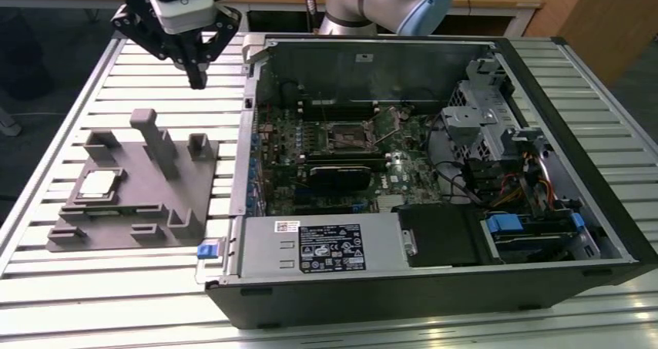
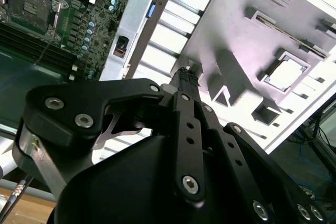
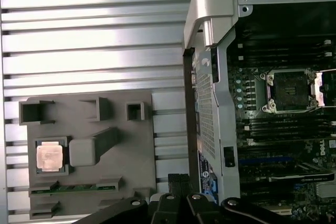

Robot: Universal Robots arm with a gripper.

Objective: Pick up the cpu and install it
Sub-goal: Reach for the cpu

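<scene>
While the gripper (image 1: 196, 81) hangs pinched together, cpu (image 1: 100, 183), small pale silver square, seated in grey tray (image 1: 144, 191).

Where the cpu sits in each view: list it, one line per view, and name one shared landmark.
Exterior view: the cpu lies in a recess of the grey tray, at the exterior view's left.
Second wrist view: the cpu lies in the same square recess.
First wrist view: the cpu lies beside the tray's tall block.
Shared landmark: the grey tray.
</scene>
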